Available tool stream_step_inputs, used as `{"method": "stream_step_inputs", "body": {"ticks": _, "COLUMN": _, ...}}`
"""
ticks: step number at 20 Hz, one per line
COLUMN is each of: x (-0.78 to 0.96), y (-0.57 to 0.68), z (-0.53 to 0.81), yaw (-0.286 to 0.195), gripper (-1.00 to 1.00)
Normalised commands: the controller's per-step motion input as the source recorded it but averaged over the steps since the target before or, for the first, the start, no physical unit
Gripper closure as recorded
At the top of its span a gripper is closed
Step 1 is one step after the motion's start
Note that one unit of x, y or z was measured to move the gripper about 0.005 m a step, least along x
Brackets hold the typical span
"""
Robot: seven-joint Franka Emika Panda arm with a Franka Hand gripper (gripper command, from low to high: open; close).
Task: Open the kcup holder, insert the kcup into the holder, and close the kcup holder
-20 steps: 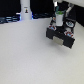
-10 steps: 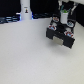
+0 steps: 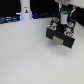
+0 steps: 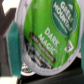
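A pale, smooth table (image 3: 25,55) is seen carrying the kcup holder (image 3: 61,34), a black boxy unit with a stepped front, toward the exterior view's upper right. Pods with pale and reddish tops are seen seated on the holder. Directly above the holder the claw (image 3: 64,7) is seen, clamped on the kcup (image 4: 47,37), a round pod with a glossy green foil lid

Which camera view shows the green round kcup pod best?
The wrist view shows it best: the green round kcup pod fills the picture, and its foil lid with white lettering is readable. In the exterior view, the pod shows only small, in the hand above the black boxy kcup holder.
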Motion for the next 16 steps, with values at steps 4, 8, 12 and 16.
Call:
{"method": "stream_step_inputs", "body": {"ticks": 4, "x": 0.12, "y": -0.01, "z": -0.10, "yaw": -0.021, "gripper": 1.00}}
{"method": "stream_step_inputs", "body": {"ticks": 8, "x": 0.18, "y": -0.01, "z": -0.02, "yaw": -0.037, "gripper": 1.00}}
{"method": "stream_step_inputs", "body": {"ticks": 12, "x": 0.06, "y": -0.08, "z": -0.07, "yaw": -0.027, "gripper": 1.00}}
{"method": "stream_step_inputs", "body": {"ticks": 16, "x": 0.00, "y": -0.12, "z": -0.09, "yaw": -0.013, "gripper": 1.00}}
